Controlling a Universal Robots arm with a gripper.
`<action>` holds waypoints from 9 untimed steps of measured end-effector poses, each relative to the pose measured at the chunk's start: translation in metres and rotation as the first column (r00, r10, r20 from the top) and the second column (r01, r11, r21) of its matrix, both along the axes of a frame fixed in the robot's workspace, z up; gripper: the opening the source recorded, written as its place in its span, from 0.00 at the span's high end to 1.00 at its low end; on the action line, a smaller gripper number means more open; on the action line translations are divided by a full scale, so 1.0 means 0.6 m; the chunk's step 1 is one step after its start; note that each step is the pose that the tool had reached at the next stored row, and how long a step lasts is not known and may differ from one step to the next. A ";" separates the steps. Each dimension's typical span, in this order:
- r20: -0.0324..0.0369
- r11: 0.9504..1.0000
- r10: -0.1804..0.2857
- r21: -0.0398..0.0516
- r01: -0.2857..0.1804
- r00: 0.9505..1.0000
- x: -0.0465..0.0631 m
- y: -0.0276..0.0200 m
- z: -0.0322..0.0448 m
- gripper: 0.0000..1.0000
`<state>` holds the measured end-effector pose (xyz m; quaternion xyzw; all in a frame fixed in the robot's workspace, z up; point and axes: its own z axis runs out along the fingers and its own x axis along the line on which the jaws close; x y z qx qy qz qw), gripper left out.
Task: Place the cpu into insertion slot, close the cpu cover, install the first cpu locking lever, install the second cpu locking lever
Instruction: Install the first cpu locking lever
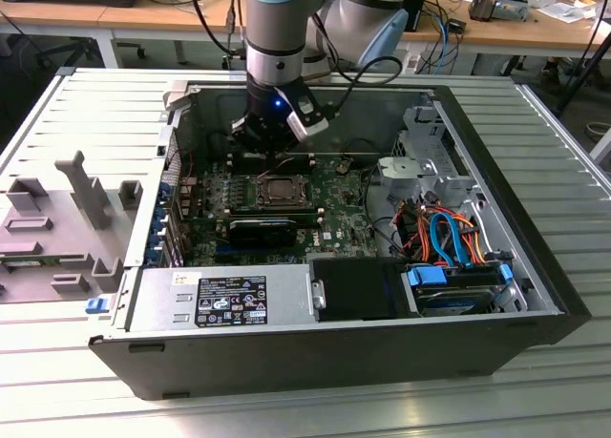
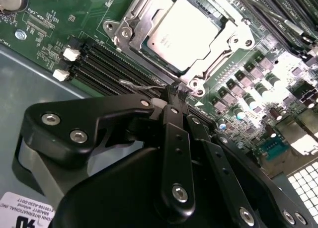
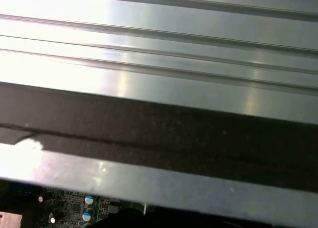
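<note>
The arm reaches down into the open computer case [image 1: 535, 266], which lies on its side on a ribbed metal table [image 1: 95, 104]. The gripper [image 2: 175, 91] hangs over the green motherboard [image 1: 334, 209], close to the case's far wall and right at the rim of the socket. In the second wrist view the fingers [image 2: 171, 96] are drawn narrow, nearly together, with a thin bent wire lever [image 2: 141, 85] at their tips; whether they truly pinch it I cannot tell.

The cpu [image 2: 181, 32] sits flat in the insertion slot [image 2: 126, 27], its dull silver top facing up. The cpu cover [image 2: 218, 54] is folded down around it, its frame bordering the chip on all sides. Long black memory slots [image 2: 99, 64] run beside the socket, between it and the gripper's body.

In the exterior view the chip [image 1: 280, 188] lies near the middle of the board, just in front of the gripper [image 1: 272, 147]. A grey power supply [image 1: 220, 300] fills the case's near corner, and orange and blue cables [image 1: 449, 233] crowd the end toward the exterior view's right. A grey plastic fixture [image 1: 57, 219] rests on the table beside the case
</note>
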<state>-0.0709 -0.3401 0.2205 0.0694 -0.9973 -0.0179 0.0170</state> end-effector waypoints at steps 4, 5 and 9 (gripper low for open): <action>-0.001 1.000 0.001 0.000 -0.001 1.000 0.008 0.0001 -0.006 0.89; -0.001 1.000 0.002 0.000 -0.002 1.000 0.011 0.0001 -0.009 0.89; -0.001 1.000 0.002 0.000 -0.002 1.000 0.015 0.0000 -0.014 0.89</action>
